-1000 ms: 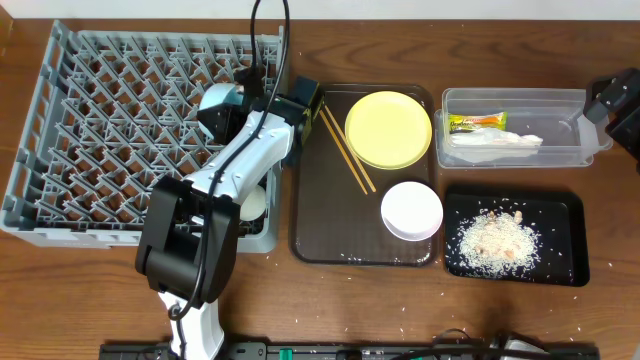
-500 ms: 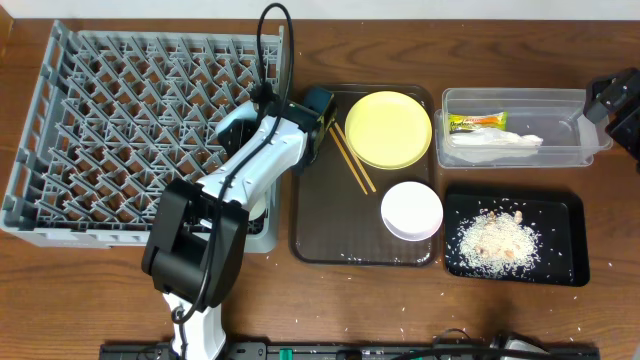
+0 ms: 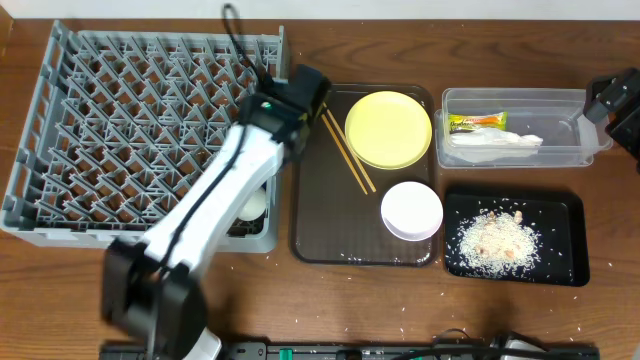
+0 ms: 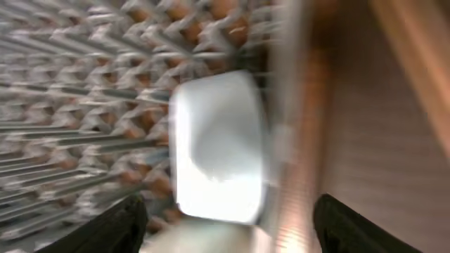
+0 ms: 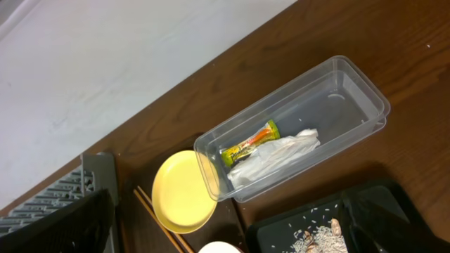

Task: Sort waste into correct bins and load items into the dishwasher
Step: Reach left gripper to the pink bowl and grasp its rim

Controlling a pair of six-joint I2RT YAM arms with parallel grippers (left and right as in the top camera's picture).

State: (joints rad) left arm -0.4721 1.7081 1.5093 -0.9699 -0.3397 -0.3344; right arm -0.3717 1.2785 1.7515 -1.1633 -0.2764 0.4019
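left gripper (image 3: pixel 308 90) fingers spread, empty, over dish rack (image 3: pixel 30 215) right edge by brown tray (image 3: pixel 330 210), right gripper (image 5: pixel 225 223) likewise spread near clear tub (image 3: pixel 560 95) holding wrapper (image 3: pixel 476 123) + crumpled paper (image 3: pixel 495 143); white cup (image 4: pixel 218 147) in rack, plate (image 3: pixel 388 128), white bowl (image 3: pixel 411 210), chopsticks (image 3: pixel 350 155) on brown tray, rice (image 3: pixel 495 238) in black tray (image 3: pixel 560 215)

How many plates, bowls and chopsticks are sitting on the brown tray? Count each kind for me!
Plates: 1, the yellow plate
Bowls: 1, the white bowl
Chopsticks: 2
Total on the brown tray: 4
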